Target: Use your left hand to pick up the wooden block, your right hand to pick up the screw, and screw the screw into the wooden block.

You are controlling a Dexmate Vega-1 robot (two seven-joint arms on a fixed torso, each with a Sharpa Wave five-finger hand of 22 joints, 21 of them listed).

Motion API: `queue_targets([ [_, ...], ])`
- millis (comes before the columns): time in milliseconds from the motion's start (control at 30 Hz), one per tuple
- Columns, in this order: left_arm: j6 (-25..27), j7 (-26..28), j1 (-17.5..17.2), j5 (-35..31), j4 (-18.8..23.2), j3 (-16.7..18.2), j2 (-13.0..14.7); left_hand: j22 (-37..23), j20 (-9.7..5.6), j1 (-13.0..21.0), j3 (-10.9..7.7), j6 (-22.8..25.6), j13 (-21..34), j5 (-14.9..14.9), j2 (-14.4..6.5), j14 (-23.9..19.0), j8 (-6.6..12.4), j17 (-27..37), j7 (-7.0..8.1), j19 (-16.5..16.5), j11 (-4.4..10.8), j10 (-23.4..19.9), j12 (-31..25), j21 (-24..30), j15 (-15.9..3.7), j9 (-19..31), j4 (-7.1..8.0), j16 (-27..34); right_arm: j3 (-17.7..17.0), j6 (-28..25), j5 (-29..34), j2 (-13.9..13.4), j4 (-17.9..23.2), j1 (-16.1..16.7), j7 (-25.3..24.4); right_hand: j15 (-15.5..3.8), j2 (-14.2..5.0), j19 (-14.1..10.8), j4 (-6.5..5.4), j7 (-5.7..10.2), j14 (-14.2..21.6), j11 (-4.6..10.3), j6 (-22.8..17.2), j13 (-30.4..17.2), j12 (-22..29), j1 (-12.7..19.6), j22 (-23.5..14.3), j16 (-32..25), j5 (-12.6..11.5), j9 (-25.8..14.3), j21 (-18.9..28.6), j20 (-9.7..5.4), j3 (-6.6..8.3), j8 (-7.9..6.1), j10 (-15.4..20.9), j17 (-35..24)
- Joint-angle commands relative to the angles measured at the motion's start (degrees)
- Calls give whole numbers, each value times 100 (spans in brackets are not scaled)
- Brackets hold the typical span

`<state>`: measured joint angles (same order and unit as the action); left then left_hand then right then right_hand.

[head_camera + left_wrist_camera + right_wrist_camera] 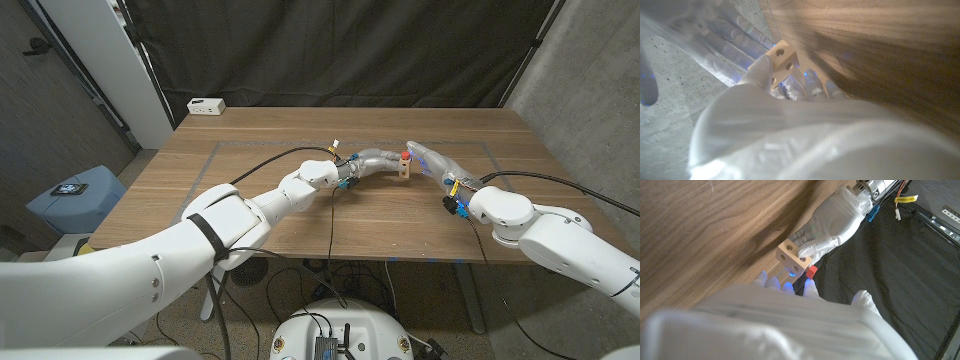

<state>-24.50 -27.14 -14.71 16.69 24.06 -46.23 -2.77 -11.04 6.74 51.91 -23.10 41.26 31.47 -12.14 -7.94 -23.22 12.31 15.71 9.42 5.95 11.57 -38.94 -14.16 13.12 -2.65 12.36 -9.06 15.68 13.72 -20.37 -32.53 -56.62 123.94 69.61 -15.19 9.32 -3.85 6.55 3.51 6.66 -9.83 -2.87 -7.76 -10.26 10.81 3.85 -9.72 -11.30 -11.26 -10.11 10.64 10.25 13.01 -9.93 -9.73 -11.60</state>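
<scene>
Holding the small pale wooden block with round drilled holes [794, 258], the left hand [829, 222] is pinching it between thumb and fingers, lifted above the wooden table [300, 215] near the middle of its far half. In the left wrist view the thumb [759, 71] is pressing one face of the block [781, 61], leaving two holes exposed on the neighbouring faces. In the head view the left hand [372, 160] is presenting the block [402, 169] toward the right hand [438, 163], which is reaching in from the right edge side.

The right hand [790, 287] is bringing its fingertips [810, 285] just beside the block, with the red-headed screw [811, 271] sitting at those fingertips; the fingers are open and are not clamping the screw. In the head view the red head [404, 156] is showing at the top of the block.

Handling judgement: the block is looking light, rigid and dry, with flat faces offering a firm grip; it is best taken on two opposite solid faces, keeping the target hole uncovered. The screw is appearing small, stiff and smooth, likely to slip or tilt; it is best pinched at the red head, keeping the shank aligned with the hole axis while turning.

At the far left corner of the table a white rectangular box [207, 105] is lying.
</scene>
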Motion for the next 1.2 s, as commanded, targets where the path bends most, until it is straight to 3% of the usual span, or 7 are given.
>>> queue_targets([
  [33, 11, 3, 6, 10, -17, 3, -7, -20, -4, 4, -9, 45, 7, -56, -42, -58, 24, 13, 5, 21, 0, -53, -42, 28, -348, 24, 19, 25, -15, -38, -40, -44, 59, 49, -22, 7, -28, 2, -15, 2, -1170, -16, 15, -21, 10, -52, -19, -28, -59, -11, 31, 20, 33, -39, -1058, -7],
  [1200, 30, -32, -5, 42, -57, 16, -28, -20, 3, -22, -7, 31, 8, -55, -45, -63, 17, 12, 3, 20, -9, -45, -39, 27, -334, 24, 33, 24, -105, -111, -129, -127, 330, 266, -118, 0, -37, -2, -15, 9, -1151, -32, -19, -20, 26, -46, -19, -35, -67, -11, 35, 21, 45, -61, -1027, -3],
])
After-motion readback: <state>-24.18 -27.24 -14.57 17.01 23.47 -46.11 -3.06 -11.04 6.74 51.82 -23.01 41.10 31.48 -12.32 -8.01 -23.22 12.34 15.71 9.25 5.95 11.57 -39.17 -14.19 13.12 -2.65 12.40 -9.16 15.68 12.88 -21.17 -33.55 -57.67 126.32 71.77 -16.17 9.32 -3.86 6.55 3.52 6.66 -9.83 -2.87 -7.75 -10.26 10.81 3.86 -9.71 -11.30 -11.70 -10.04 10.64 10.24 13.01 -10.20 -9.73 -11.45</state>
